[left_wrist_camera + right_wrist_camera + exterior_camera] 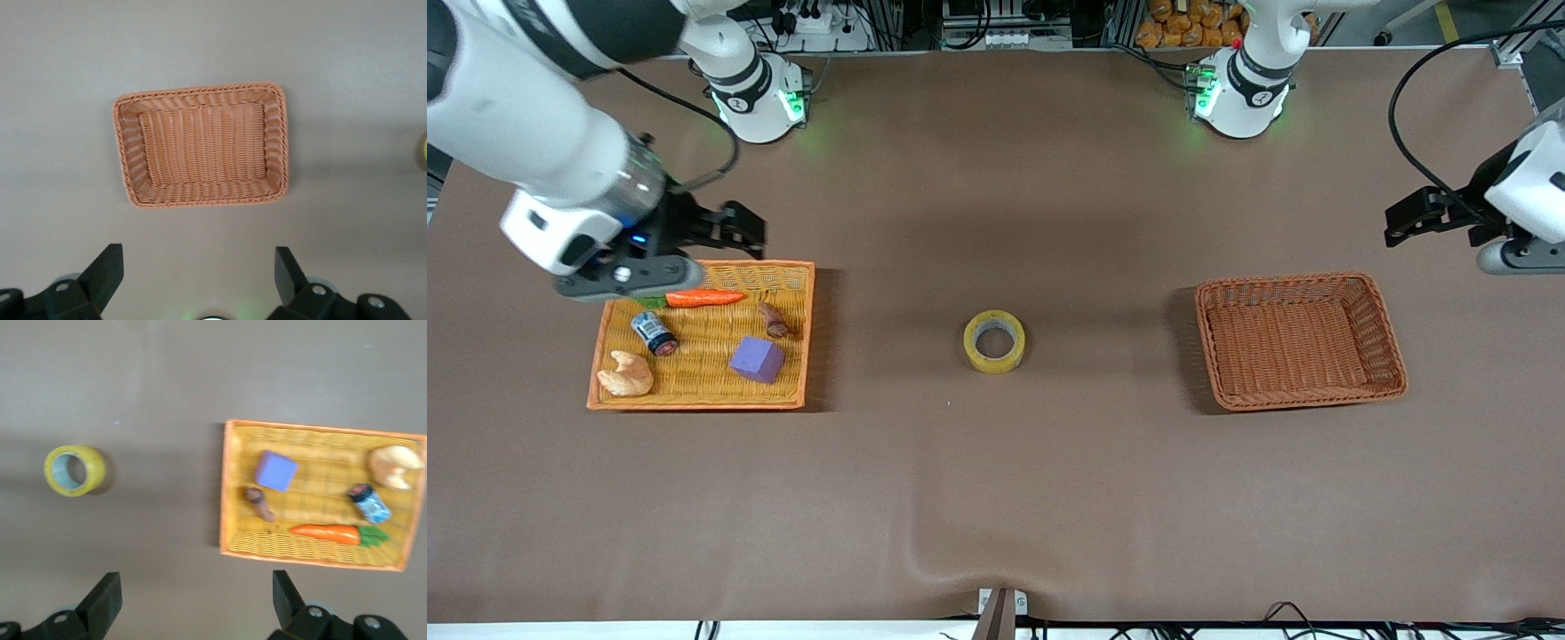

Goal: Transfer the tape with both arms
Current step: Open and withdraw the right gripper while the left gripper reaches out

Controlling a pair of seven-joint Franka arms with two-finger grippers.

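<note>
The tape (994,341), a yellowish ring with a grey-white core, lies flat on the brown table midway between the two baskets. It also shows in the right wrist view (75,471). My right gripper (754,233) is open and empty, up in the air over the table just past the orange tray's (694,404) edge nearest the robots' bases; its fingers (103,600) frame bare table. My left gripper (1398,224) is open and empty, up in the air over the table at the left arm's end, beside the brown wicker basket (1285,281). Neither gripper touches the tape.
The orange tray holds a carrot (703,298), a small dark-labelled can (654,332), a purple cube (756,360), a bread piece (627,375) and a small brown item (774,320). The brown basket (200,92) has nothing in it.
</note>
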